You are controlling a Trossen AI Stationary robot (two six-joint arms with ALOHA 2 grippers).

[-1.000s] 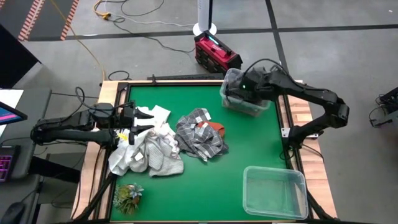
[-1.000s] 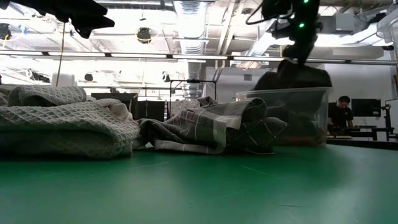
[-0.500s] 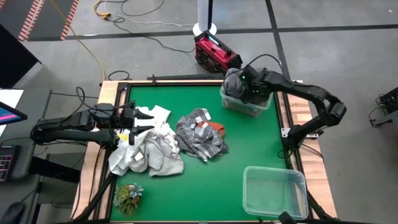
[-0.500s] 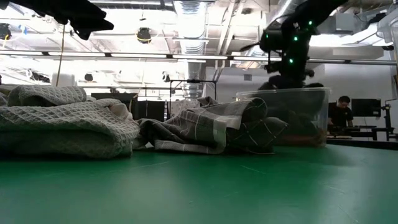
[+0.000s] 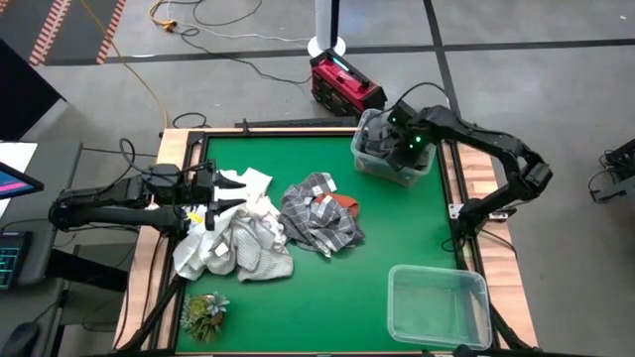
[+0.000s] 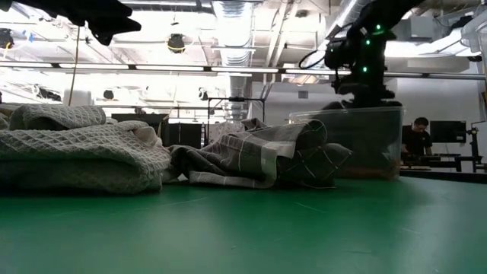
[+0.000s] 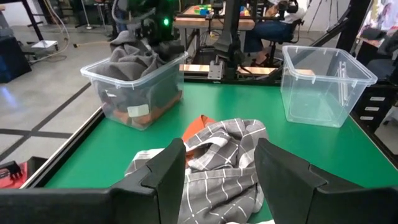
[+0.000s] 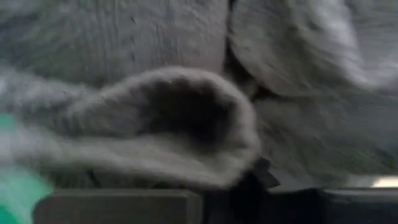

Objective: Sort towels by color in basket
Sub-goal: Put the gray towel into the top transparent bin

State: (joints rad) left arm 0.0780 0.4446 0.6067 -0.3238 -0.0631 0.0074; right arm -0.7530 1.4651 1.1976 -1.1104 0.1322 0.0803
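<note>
right gripper lowering into the far bin, whether its fingers are letting go of the dark grey towel I cannot tell | left gripper released, hovering over pale towels | checked towel waiting mid-surface

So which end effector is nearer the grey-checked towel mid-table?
Left. The left end effector hovers over the pale towels beside the grey-checked towel; the right end effector is off at the far clear bin.
</note>
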